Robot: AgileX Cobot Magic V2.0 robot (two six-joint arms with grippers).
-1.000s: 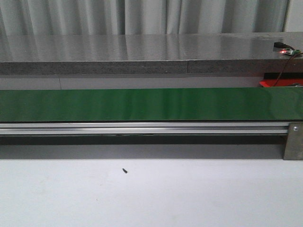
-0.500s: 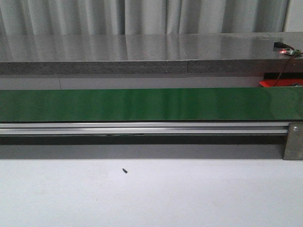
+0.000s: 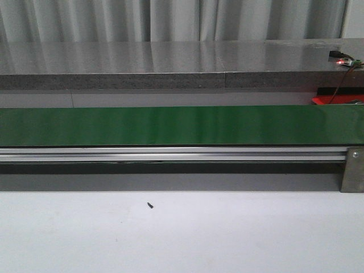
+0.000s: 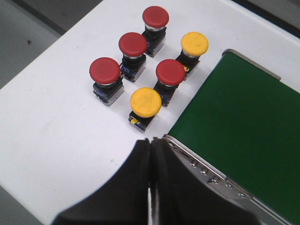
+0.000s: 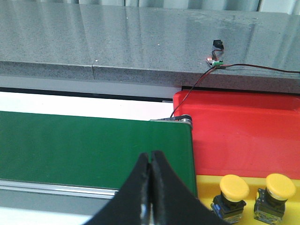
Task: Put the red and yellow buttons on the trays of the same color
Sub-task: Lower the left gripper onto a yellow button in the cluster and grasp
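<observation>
Green conveyor belt [image 3: 182, 125]: runs across the full width of the front view, aluminium rail [image 3: 170, 153] along its near edge, white surface [image 3: 182, 239] in front of it, grey stone ledge [image 3: 170, 62] behind it. Landmark for all entries below.

Left end effector [image 4: 151, 154]: black fingers pressed together, clenched on nothing, hovering over the white surface just beside one end of the belt.

Red buttons, four: [image 4: 105, 71], [image 4: 133, 43], [image 4: 155, 16], [image 4: 170, 72]. All upright on the white surface off that same end of the belt, clustered close together.

Yellow buttons, two in the same cluster: [image 4: 146, 101] standing nearest the left end effector, and [image 4: 194, 43] just beside the belt's end corner.

Right end effector [image 5: 150, 161]: black fingers closed tip to tip, grasping nothing, above the opposite end of the belt.

Red tray [image 5: 243, 136]: just past that end of the belt, against the stone ledge.

Yellow tray [image 5: 206, 183]: adjoining the red tray on its near side, also beside the belt's end.

Yellow buttons on the yellow tray, two: [image 5: 234, 186] and [image 5: 280, 185], upright, side by side.

Small circuit board [image 5: 215, 62] with a lit red light: on the ledge behind the red tray, a thin cable [image 5: 187, 93] trailing from it down toward the belt's end.
</observation>
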